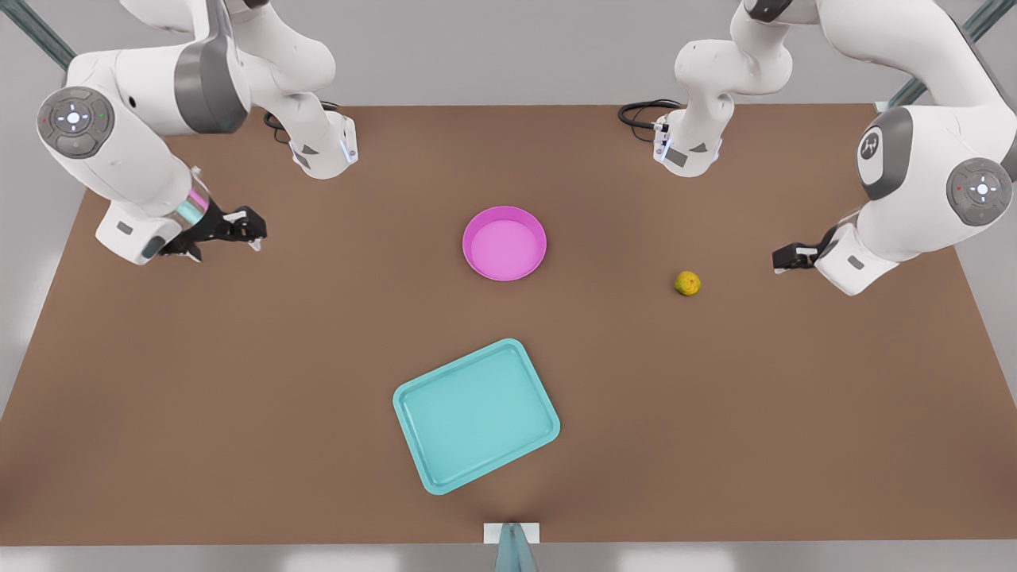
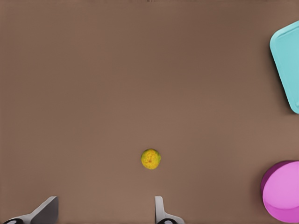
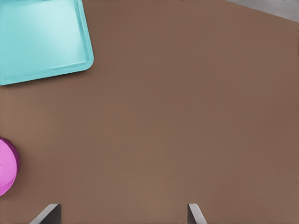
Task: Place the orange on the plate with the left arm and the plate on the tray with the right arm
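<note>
The small yellow-green orange [image 1: 687, 283] lies on the brown table toward the front view's right, apart from the empty pink plate [image 1: 504, 243] at the centre. The teal tray [image 1: 475, 415] lies nearer the front edge, turned askew. My left gripper [image 1: 786, 258] hovers just right of the orange, open; its wrist view has the orange [image 2: 151, 159] ahead of the gripper [image 2: 105, 212], with the plate [image 2: 282, 191] and tray [image 2: 287, 65] at the edge. My right gripper [image 1: 253, 230] waits open at the front view's left; its gripper [image 3: 121, 213] faces bare table, plate [image 3: 5, 167] and tray [image 3: 39, 37] off to the side.
Both arm bases [image 1: 322, 147] [image 1: 687, 143] stand at the table's back edge with black cables [image 1: 639, 115] beside them. A small white bracket [image 1: 512, 534] sits at the front edge. Bare brown tabletop [image 1: 755, 413] lies between the three objects.
</note>
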